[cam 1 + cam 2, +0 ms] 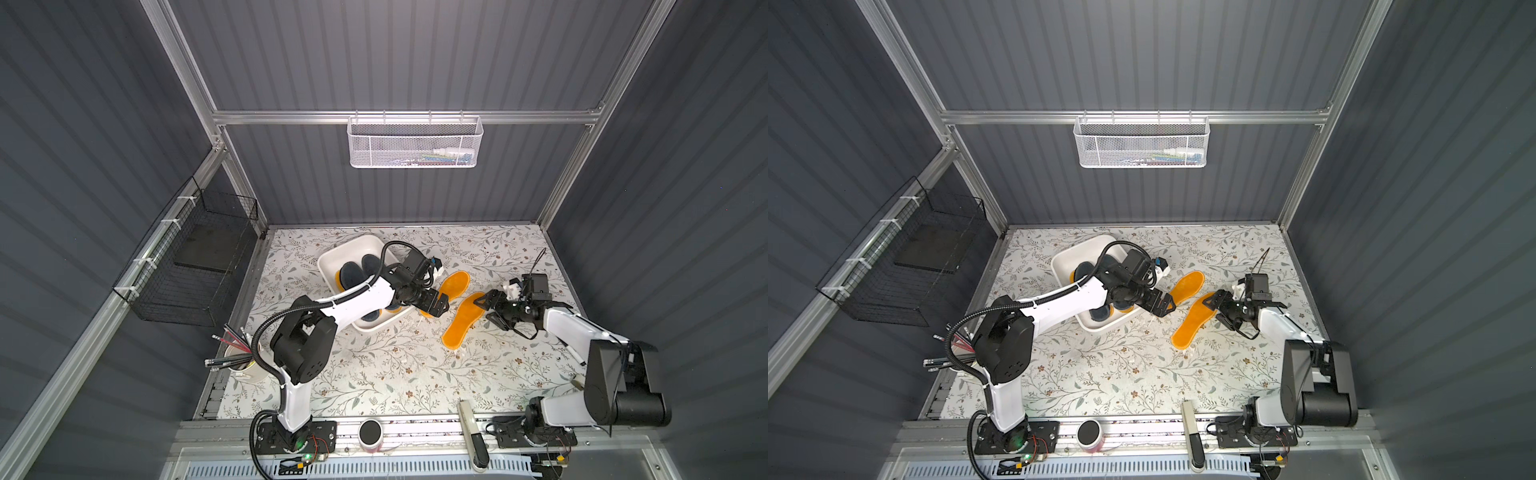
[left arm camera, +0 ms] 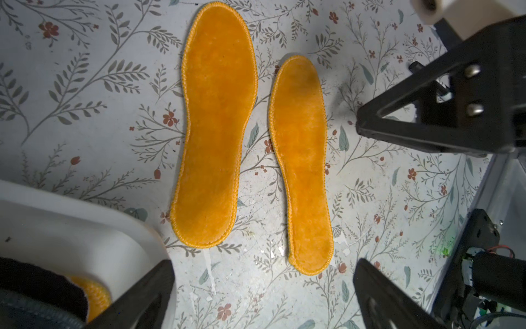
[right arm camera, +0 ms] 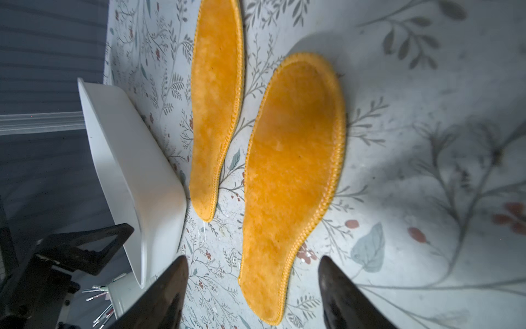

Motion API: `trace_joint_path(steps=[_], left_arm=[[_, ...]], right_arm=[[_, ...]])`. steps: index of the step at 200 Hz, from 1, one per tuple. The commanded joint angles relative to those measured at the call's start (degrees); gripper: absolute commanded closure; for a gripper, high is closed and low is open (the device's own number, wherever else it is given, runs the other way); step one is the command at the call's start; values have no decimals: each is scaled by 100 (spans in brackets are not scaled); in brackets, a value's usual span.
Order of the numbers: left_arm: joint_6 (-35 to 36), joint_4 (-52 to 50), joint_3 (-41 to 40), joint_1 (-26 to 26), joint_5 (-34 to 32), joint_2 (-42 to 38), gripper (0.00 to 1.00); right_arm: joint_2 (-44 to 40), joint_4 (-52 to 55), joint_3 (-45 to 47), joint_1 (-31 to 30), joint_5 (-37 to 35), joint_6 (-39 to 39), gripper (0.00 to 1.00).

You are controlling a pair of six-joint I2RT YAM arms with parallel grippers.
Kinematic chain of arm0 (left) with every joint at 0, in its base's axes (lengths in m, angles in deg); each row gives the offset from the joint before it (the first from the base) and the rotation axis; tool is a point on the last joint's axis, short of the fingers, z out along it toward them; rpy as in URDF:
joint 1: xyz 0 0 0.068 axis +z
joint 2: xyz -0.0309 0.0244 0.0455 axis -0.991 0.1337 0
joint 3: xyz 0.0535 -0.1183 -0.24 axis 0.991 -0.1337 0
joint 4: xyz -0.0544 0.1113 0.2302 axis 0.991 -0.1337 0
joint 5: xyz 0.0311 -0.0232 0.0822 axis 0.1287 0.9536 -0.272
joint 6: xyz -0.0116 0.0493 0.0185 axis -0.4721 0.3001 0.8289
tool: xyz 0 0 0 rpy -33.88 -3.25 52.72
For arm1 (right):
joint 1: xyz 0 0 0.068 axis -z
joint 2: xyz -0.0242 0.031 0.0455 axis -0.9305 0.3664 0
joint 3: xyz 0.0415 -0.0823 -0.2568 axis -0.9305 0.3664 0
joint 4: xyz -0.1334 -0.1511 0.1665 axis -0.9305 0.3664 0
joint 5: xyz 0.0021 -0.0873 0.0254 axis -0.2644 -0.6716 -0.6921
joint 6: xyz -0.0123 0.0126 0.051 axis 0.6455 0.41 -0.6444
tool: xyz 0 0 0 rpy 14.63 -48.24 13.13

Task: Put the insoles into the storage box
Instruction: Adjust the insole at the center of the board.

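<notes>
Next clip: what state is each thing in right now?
storage box: partly filled
dark insoles: lying in the box
orange insole nearest the box: flat on table, unheld
second orange insole: flat on table, unheld
left gripper: open, empty
right gripper: open, empty

The 2 insoles point(image 2: 216, 128) on the tabletop point(image 1: 395, 374) are orange-yellow. The storage box point(image 1: 340, 251) is plain white. The tabletop is pale grey-white, printed with grey-green leafy sprigs and small red-brown flowers.
</notes>
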Motion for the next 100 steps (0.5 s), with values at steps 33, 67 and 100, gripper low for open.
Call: trace_joint_path(steps=[33,67,100], left_arm=[[-529,68,347,-178,-340,337,1],[-594,126,247,-202,-322,289,0],[-556,128,189,-198,-369,225,0]], right_arm=[[282,-358,-208,137,644,56,29],[1088,-557,-635,124,707,0,31],[1696,-572,-837,-81,527,-70,32]])
